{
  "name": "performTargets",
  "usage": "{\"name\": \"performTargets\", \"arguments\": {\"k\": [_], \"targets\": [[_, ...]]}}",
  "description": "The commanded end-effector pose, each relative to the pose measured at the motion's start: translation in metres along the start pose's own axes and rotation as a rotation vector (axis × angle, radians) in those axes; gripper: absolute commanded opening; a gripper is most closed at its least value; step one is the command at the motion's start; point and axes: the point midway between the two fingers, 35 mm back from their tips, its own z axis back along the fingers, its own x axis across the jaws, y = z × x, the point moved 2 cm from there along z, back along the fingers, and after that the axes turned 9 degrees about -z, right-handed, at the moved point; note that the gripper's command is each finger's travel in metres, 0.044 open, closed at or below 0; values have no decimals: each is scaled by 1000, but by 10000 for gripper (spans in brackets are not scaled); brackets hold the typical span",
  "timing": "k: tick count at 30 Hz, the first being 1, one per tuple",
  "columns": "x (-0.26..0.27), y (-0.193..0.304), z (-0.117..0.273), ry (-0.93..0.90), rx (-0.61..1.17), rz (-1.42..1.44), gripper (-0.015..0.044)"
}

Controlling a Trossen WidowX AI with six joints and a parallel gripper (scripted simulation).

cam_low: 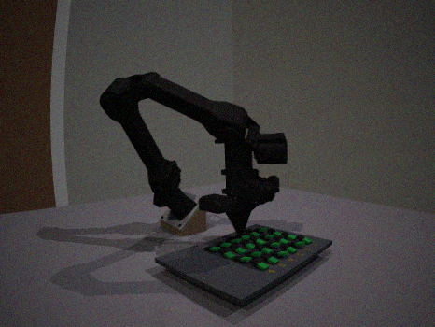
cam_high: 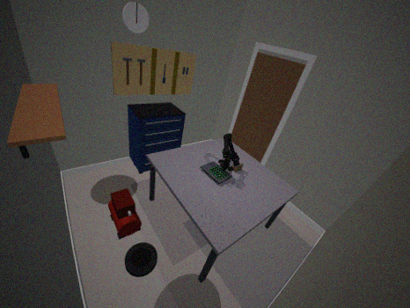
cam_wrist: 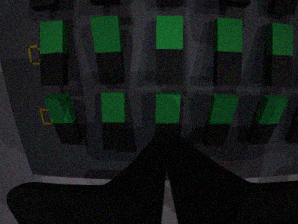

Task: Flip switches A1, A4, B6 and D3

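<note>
Switches (cam_wrist: pixel 169 32) large in wrist view, clenched empty tool (cam_low: pixel 240 230) tip at panel (cam_low: pixel 212 276) in both wrist and exterior.

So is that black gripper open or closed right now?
Closed. In the wrist view the gripper has its two fingers together in one point, nothing between them, over the switch panel.

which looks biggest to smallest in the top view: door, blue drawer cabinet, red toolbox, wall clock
1. door
2. blue drawer cabinet
3. red toolbox
4. wall clock

The toolbox and the clock look close in size, and they sit at different depths, so their order is unsure.
</note>
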Motion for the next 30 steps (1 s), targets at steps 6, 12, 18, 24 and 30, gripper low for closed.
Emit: {"name": "performTargets", "arguments": {"k": [6, 12, 18, 24, 30], "targets": [[2, -4, 31, 0, 12, 3, 0], [1, -3, 64, 6, 24, 4, 0], [0, -33, 68, 4, 23, 4, 0], [-4, -74, 69, 6, 21, 2, 0], [-4, -74, 69, 6, 21, 2, 0]]}}
